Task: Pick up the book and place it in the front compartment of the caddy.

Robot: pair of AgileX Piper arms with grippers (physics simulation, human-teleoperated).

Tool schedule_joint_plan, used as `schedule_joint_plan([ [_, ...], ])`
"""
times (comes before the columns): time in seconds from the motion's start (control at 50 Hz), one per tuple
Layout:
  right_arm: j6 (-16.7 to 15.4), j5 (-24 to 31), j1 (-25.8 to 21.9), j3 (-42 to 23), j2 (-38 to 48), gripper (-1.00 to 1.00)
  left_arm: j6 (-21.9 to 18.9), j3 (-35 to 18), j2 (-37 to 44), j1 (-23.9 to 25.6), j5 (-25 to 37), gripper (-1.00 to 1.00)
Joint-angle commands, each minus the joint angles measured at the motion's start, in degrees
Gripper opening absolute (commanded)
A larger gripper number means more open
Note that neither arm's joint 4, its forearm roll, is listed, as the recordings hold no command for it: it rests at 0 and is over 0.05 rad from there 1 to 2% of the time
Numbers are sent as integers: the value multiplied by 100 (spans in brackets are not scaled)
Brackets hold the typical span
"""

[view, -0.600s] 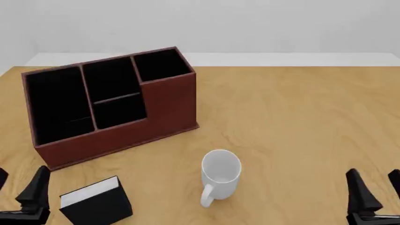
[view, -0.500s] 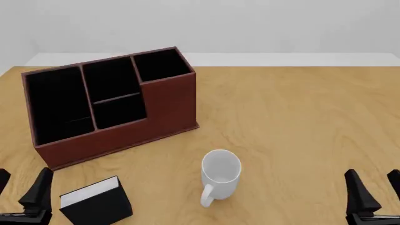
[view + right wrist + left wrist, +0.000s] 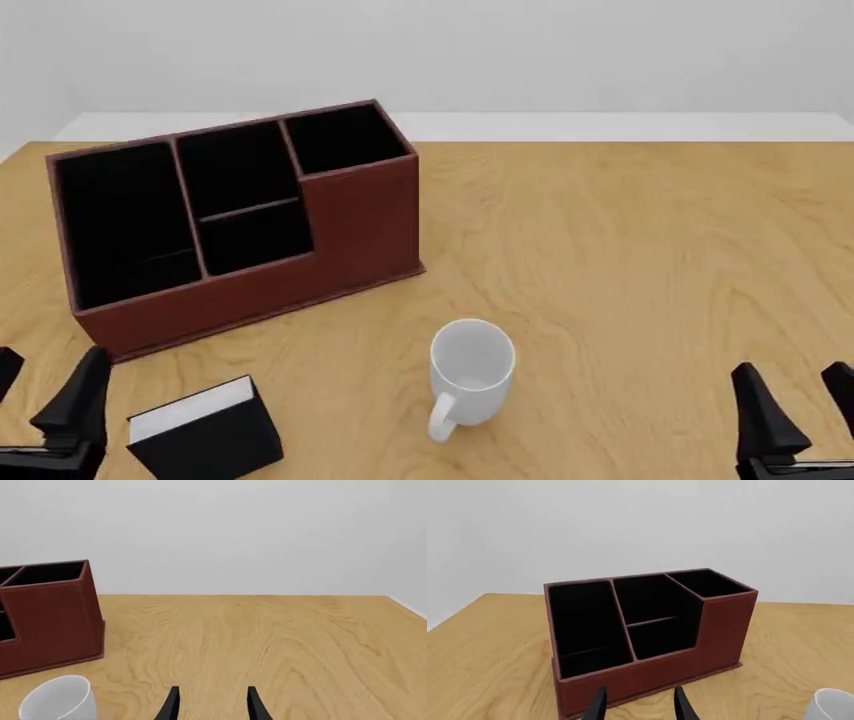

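**Approach step — the book not yet grasped**

The book (image 3: 204, 438) is seen lying on the table (image 3: 627, 250) at the near left edge of the front view, at about seven o'clock from the caddy (image 3: 234, 225) and apart from it, its white page edges turned upward. It is touched by neither arm. The left gripper (image 3: 47, 395) is placed just beside the book, at its nine o'clock, with its fingers spread and nothing between them. The right gripper (image 3: 794, 410) is held well apart, at three o'clock from the white mug (image 3: 470, 375), its fingers likewise spread and empty.

The task is judged to be at its opening — the reach toward the book. The next move would seem to call for the left gripper to be brought over the book and its open fingers aligned across the book's thickness before being lowered and closed.

In the left wrist view the caddy's low front compartments (image 3: 657, 637) are shown open and unobstructed; the book is not shown there. The mug stands at the book's three o'clock, near but not touching.
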State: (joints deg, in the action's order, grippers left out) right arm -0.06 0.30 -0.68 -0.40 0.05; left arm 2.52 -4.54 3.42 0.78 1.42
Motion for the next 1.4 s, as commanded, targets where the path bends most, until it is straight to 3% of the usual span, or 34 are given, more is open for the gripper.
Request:
schedule_joint_plan([
  [0.02,2,-3,-30,5,-4,100,170,-785,917,257,-140,100],
  [0.08,-4,-3,-43,9,-4,100,371,-1193,1468,551,-114,100],
  [0.16,-6,-1,-71,17,-4,100,150,-1760,2005,909,188,100],
  [0.2,-13,2,-85,19,-4,100,223,-1983,2331,1091,338,100],
  [0.22,-13,2,-94,18,-4,100,-110,-2157,2342,1089,476,100],
  [0.36,-2,-2,-28,16,-4,100,-685,-2862,2833,1433,1006,100],
  [0.42,-7,-3,-43,23,-4,100,-716,-3206,3178,1546,1276,100],
  [0.46,-15,-9,-77,21,-4,100,-826,-3514,3341,1899,1580,100],
  [0.52,-21,-20,-115,19,-4,100,-666,-3961,3667,2096,1974,100],
  [0.6,-22,-24,-122,20,-4,100,-1052,-4442,4039,2331,2431,100],
  [0.64,-23,-18,-122,20,-4,100,-1516,-4634,4179,2253,2565,100],
  [0.66,-17,-23,-117,20,-4,100,-1694,-4807,4547,2435,2969,100],
  [0.7,-14,-23,-105,19,-4,100,-2068,-4948,4526,2316,2985,100],
  [0.78,-8,-17,-95,26,-4,100,-2251,-5604,4915,2702,3800,100],
  [0.86,-8,-2,-125,28,-4,100,-3049,-5587,5083,2820,4312,100],
  [1.1,-19,2,-167,28,-4,100,-4041,-6657,5733,2757,5839,100],
  [1.14,-25,5,-166,28,-4,100,-4007,-6978,5906,2804,6186,100],
  [1.16,-31,10,-165,29,-4,100,-4232,-6945,5867,2866,6273,100],
  [1.2,-32,20,-164,30,-4,100,-4476,-7107,5993,2666,6490,100],
  [1.24,-22,22,-164,31,-4,100,-4460,-7358,6220,2573,6826,100],
  [1.4,-15,12,-175,24,-4,100,-5462,-7066,6224,2167,6847,100],
])
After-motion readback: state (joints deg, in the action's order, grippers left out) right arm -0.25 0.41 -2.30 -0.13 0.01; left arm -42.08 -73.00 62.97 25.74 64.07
